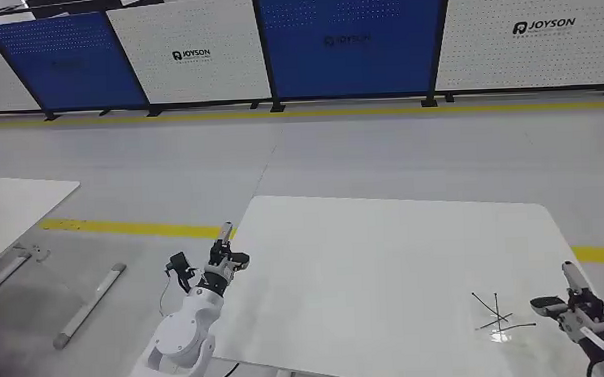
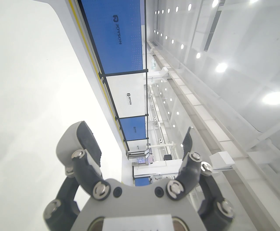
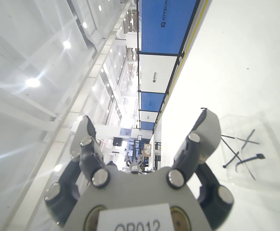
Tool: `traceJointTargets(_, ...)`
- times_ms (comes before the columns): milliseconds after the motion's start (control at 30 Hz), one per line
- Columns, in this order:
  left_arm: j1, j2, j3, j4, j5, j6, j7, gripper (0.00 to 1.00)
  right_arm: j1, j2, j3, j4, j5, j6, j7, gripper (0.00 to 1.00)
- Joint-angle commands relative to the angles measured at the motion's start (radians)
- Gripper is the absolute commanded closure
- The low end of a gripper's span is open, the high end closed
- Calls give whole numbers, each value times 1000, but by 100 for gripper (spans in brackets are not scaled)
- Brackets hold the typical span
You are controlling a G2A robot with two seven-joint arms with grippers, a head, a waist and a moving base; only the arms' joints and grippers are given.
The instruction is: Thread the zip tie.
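We see the left gripper (image 2: pixel 135 131) at the table's (image 1: pixel 384 256) left edge and the right gripper (image 3: pixel 145 116) at its near right corner, both spread wide and holding nothing. The thin black zip ties (image 1: pixel 497 317) lie flat on the table beside the right gripper, crossed, pointing different ways

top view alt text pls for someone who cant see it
A few black zip ties lie crossed on a white table, with the right end effector open beside them. The left end effector, also open, is at the table's opposite edge.
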State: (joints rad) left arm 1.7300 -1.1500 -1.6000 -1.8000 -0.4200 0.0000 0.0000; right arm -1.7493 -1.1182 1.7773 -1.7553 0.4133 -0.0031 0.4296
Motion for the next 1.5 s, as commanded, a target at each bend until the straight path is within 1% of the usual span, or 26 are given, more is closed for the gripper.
traceJointTargets(0,0,0,0,0,0,0,0,0,20,3,11,7,19,30,36,0)
traceJointTargets(33,0,0,0,0,0,0,0,0,38,8,30,22,46,55,109,0)
traceJointTargets(133,0,0,0,0,0,0,0,0,48,21,84,63,50,55,248,0)
traceJointTargets(267,0,0,0,0,0,0,0,0,60,35,136,122,54,55,396,0)
traceJointTargets(333,0,0,0,0,0,0,0,0,67,42,157,152,40,41,436,0)
traceJointTargets(367,0,0,0,0,0,0,0,0,71,46,164,166,10,32,449,0)
traceJointTargets(500,0,0,0,0,0,0,0,0,79,53,154,193,-63,16,470,0)
traceJointTargets(533,0,0,0,0,0,0,0,0,83,52,153,200,-48,16,462,0)
traceJointTargets(900,0,0,0,0,0,0,0,0,83,52,153,200,-48,16,462,0)
traceJointTargets(1000,0,0,0,0,0,0,0,0,74,55,172,206,-58,-15,475,0)
traceJointTargets(1033,0,0,0,0,0,0,0,0,68,58,183,212,-69,-28,489,0)
traceJointTargets(1133,0,0,0,0,0,0,0,0,64,63,187,226,-107,-38,505,0)
traceJointTargets(1267,0,0,0,0,0,0,0,0,82,68,160,252,-169,-24,496,0)
traceJointTargets(1333,0,0,0,0,0,0,0,0,88,70,146,254,-197,-29,500,0)
traceJointTargets(1400,0,0,0,0,0,0,0,0,96,75,131,254,-260,-31,499,0)
traceJointTargets(1467,0,0,0,0,0,0,0,0,96,75,131,254,-260,-31,499,0)
